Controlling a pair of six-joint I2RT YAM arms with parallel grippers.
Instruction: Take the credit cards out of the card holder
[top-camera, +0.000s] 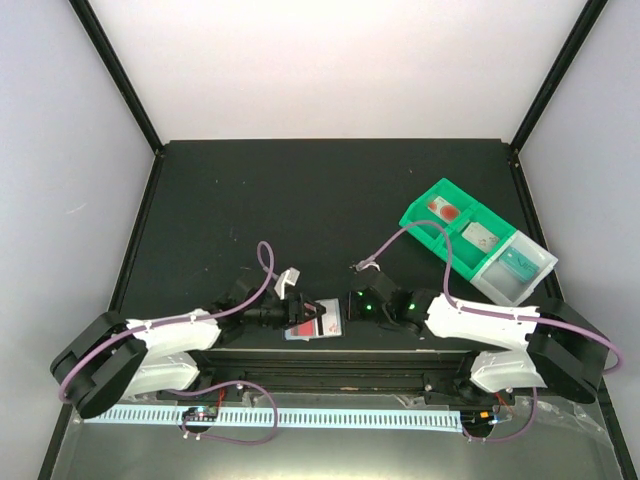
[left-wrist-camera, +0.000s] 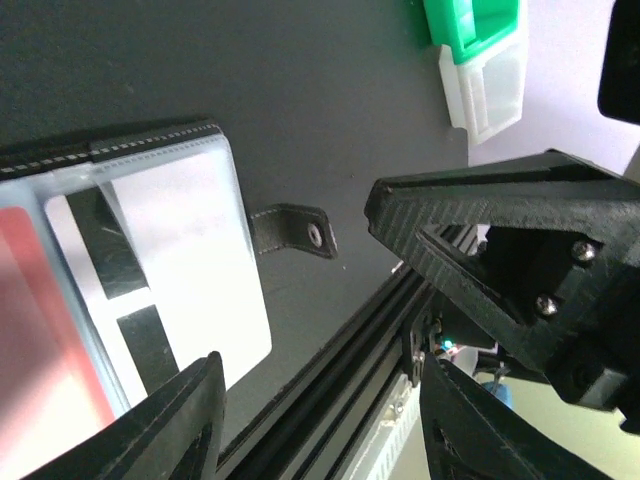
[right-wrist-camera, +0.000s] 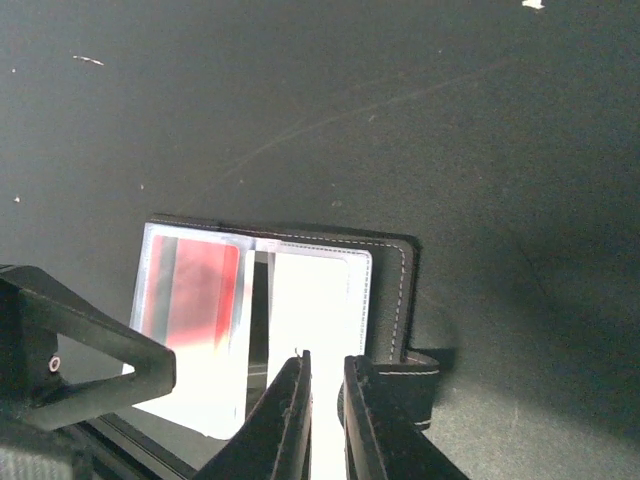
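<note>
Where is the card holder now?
Top view: the card holder lies open at the table's near edge, between the left gripper and the right gripper.

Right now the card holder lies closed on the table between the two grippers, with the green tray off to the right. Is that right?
Not quite. The card holder lies open, not closed: the right wrist view shows its clear pockets facing up, with a red card in one of them. The rest of the statement stands.
</note>
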